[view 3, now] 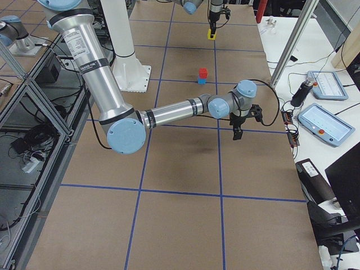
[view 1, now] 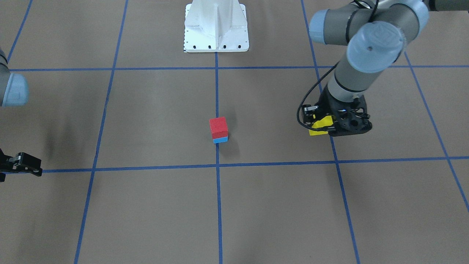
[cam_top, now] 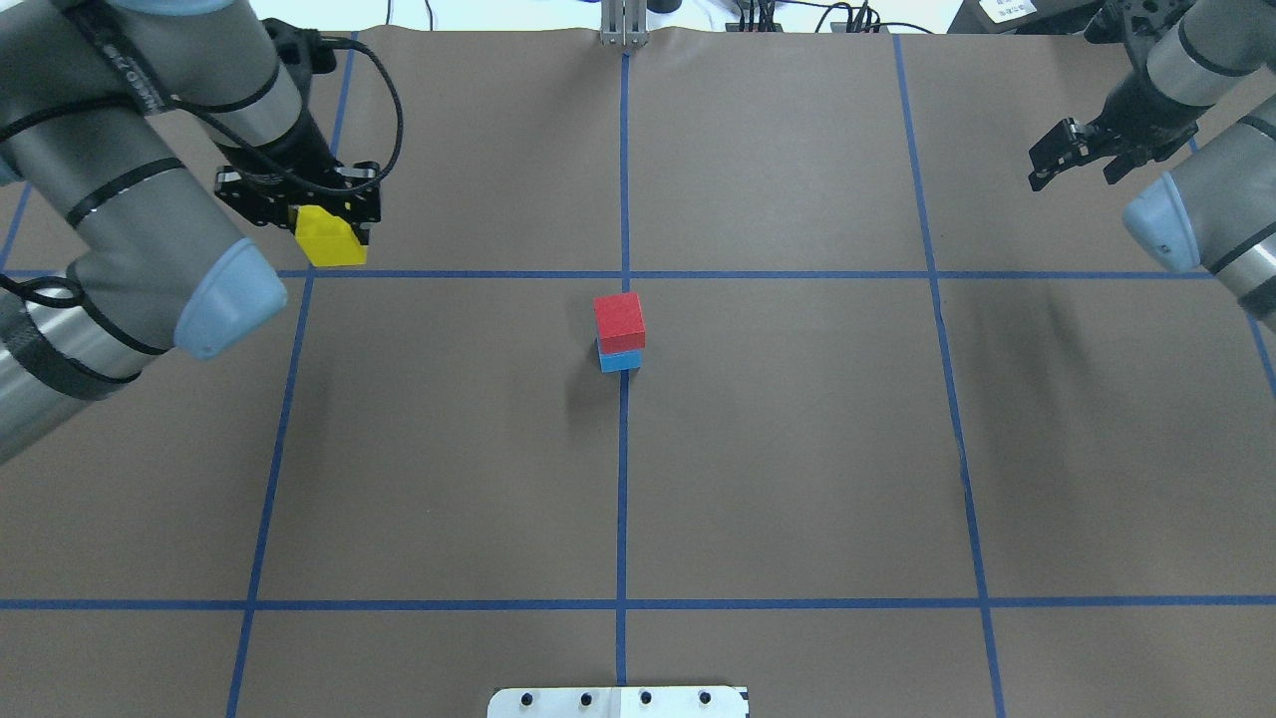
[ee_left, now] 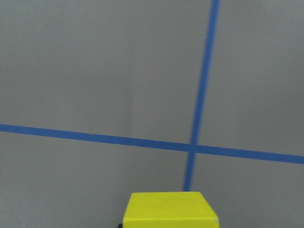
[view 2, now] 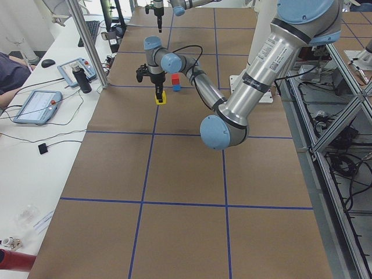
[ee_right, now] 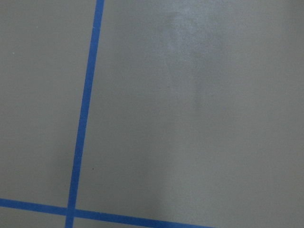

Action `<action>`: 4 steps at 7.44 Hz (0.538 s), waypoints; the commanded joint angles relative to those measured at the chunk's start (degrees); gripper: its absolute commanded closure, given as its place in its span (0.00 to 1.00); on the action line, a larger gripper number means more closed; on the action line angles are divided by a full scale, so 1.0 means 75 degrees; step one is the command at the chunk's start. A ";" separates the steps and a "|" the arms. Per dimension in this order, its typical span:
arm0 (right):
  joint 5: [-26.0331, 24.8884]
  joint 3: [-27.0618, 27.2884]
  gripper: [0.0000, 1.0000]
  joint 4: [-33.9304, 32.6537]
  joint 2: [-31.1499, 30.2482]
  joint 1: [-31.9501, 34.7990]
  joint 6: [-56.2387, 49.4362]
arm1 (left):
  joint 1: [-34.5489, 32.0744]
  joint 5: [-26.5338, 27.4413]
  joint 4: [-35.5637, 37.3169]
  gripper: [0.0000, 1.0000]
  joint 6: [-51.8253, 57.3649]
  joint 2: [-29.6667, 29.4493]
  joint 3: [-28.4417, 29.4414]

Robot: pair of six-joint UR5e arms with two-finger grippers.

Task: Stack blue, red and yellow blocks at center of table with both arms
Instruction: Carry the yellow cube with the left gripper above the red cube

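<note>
A red block (view 1: 218, 126) sits on a blue block (view 1: 220, 140) at the table's centre, on the middle tape line; the stack also shows in the overhead view (cam_top: 619, 319). My left gripper (view 1: 322, 124) (cam_top: 324, 214) is shut on the yellow block (view 1: 318, 126) (cam_top: 329, 239) and holds it above the table, well to the robot's left of the stack. The yellow block fills the bottom of the left wrist view (ee_left: 168, 209). My right gripper (cam_top: 1072, 165) (view 1: 22, 163) is open and empty, far out on the robot's right side.
Blue tape lines (cam_top: 623, 499) form a grid on the brown table. The robot's white base plate (view 1: 216, 25) stands at the table's edge. The right wrist view shows only bare table and a tape crossing (ee_right: 71, 209). Tablets and cables (view 3: 323, 121) lie beyond the table's far edge.
</note>
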 commanded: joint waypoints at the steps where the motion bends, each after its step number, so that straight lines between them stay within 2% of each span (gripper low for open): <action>1: 0.0020 -0.0028 0.01 -0.0002 0.0000 0.0003 -0.0002 | 0.0796 0.0020 0.0434 1.00 -0.1026 -0.2061 0.1154; 2: 0.0031 -0.0005 0.01 -0.0002 0.0000 0.0003 0.0010 | 0.1124 0.0252 0.0425 1.00 -0.1412 -0.2838 0.1975; 4: 0.0066 -0.0004 0.01 -0.0002 0.0000 0.0015 0.0010 | 0.1759 0.0616 0.0204 1.00 -0.1533 -0.3092 0.2567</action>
